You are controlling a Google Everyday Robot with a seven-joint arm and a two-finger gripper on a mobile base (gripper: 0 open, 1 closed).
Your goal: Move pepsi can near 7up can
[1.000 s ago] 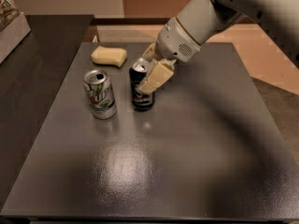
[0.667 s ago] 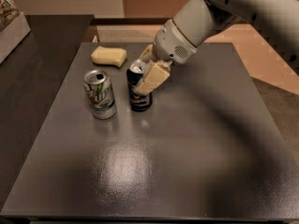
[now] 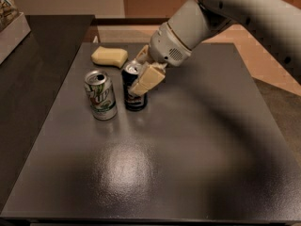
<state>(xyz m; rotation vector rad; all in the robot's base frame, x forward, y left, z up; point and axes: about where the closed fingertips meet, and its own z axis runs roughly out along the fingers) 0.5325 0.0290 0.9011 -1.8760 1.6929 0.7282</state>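
The pepsi can [image 3: 134, 95], dark navy with a silver top, stands upright on the dark table [image 3: 188, 154] at the back left. The 7up can [image 3: 100, 96], white and silver with green lettering, stands upright just to its left, a small gap between them. My gripper [image 3: 142, 68] comes in from the upper right and is open around the upper part of the pepsi can. One tan finger [image 3: 147, 80] lies across the can's front; the other is behind it.
A yellow sponge [image 3: 109, 56] lies behind the two cans near the table's back edge. A light box [image 3: 10, 25] sits on the dark counter at the far left. The table's right edge borders a tan floor.
My gripper has moved left with the pepsi can in it, bringing the can closer to the 7up can. The 7up can and sponge have not moved.
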